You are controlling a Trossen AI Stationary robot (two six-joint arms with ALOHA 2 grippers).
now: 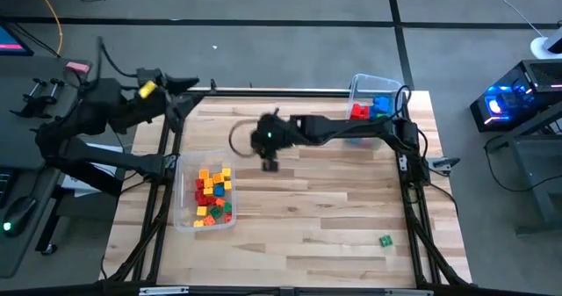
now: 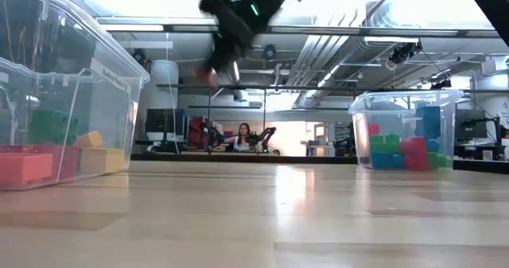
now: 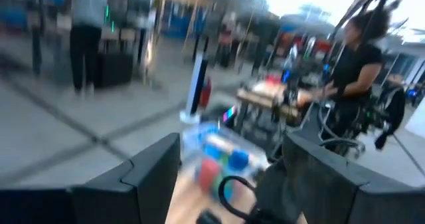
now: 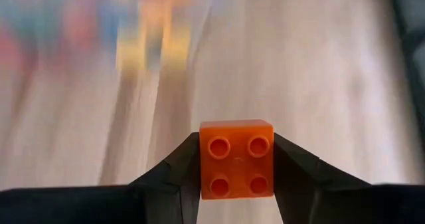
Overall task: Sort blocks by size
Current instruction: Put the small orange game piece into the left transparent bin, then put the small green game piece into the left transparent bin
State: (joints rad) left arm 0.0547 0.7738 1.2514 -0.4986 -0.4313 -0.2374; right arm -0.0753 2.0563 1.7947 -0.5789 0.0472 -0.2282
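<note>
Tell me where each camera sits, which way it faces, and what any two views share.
High: overhead, facing down at table, both arms, two bins.
Low: table height, facing level toward the room; right arm overhead.
Left wrist: on left arm, beside the table, facing across it past the open left gripper.
Right wrist: facing down, right gripper gripping an orange block.
Shared: far bin in high, low.

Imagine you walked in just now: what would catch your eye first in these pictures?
First, the right gripper clamped on an orange block, held above the middle of the table. Next, two clear bins: the left bin near the table's left edge, full of small red, yellow, orange and green blocks, and the far bin at the back right corner, holding larger red and blue ones. One green block lies alone near the front right.
</note>
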